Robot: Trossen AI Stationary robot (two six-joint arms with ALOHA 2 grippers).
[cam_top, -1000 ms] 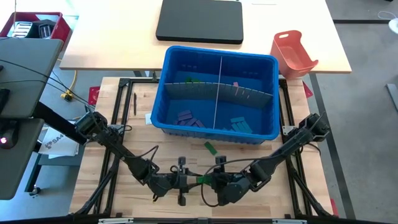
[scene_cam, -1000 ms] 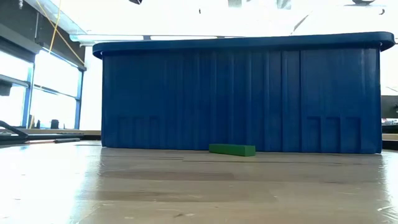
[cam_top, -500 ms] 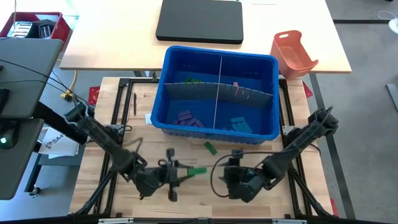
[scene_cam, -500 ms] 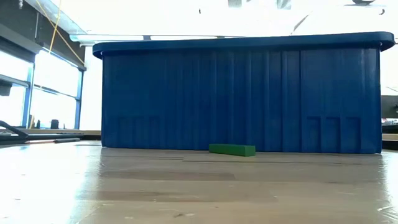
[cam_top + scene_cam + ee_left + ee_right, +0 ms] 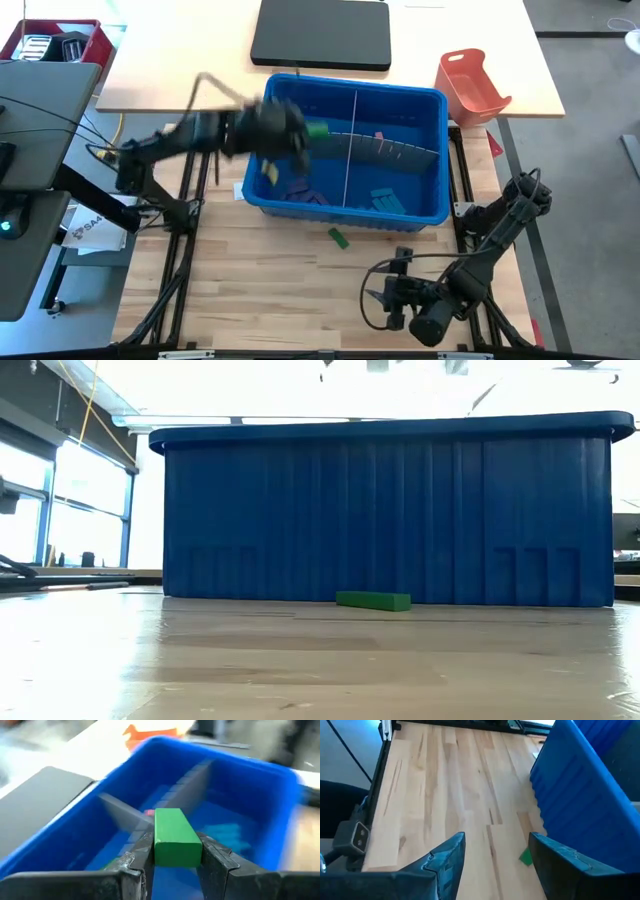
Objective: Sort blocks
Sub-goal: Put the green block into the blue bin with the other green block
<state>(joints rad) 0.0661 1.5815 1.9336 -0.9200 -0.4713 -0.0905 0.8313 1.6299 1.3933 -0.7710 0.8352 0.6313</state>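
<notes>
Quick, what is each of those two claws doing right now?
Left gripper: shut on a green block, held over the blue bin.
Right gripper: open, holding nothing, high over the wooden table.

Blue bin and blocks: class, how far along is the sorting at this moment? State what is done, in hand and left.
Done: purple blocks, teal blocks, a pink block and a green one lie in separate compartments of the blue bin. In hand: the left gripper holds a green block above the bin. Left: one green block on the table in front of the bin; the open right gripper is empty.
</notes>
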